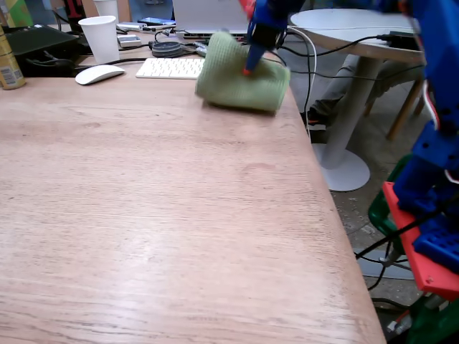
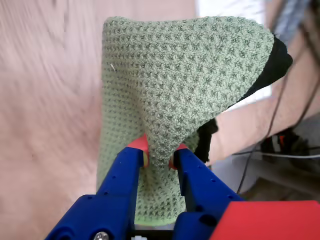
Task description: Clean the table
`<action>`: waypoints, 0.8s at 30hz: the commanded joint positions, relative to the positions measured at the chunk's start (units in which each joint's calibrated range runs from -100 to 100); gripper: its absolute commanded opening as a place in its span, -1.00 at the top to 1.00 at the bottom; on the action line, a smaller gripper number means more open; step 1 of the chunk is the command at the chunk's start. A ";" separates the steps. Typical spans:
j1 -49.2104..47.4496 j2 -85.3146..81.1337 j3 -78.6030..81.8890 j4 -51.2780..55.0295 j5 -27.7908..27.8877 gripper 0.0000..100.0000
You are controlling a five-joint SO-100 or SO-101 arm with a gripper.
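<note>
The table [image 1: 143, 215] is a large desk with a pale wood-grain top. A green waffle-weave cloth [image 1: 240, 75] lies bunched on its far right part, near the edge. My blue gripper [image 1: 249, 68] with red fingertips comes down from above and is shut on the cloth. In the wrist view the gripper [image 2: 159, 152] pinches a fold of the cloth [image 2: 185, 85] between its red-tipped fingers [image 2: 137, 145], and the cloth drapes over the table [image 2: 45, 125] ahead of it.
At the table's far end lie a white keyboard [image 1: 171, 67], a white mouse [image 1: 99, 74], a white paper cup [image 1: 100, 37], a can [image 1: 8, 66] and cables. A round white table [image 1: 358, 36] stands to the right. The arm's blue and red base [image 1: 430, 208] is right of the edge.
</note>
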 commanded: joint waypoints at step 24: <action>-76.14 -89.36 96.03 -5.50 -25.84 1.00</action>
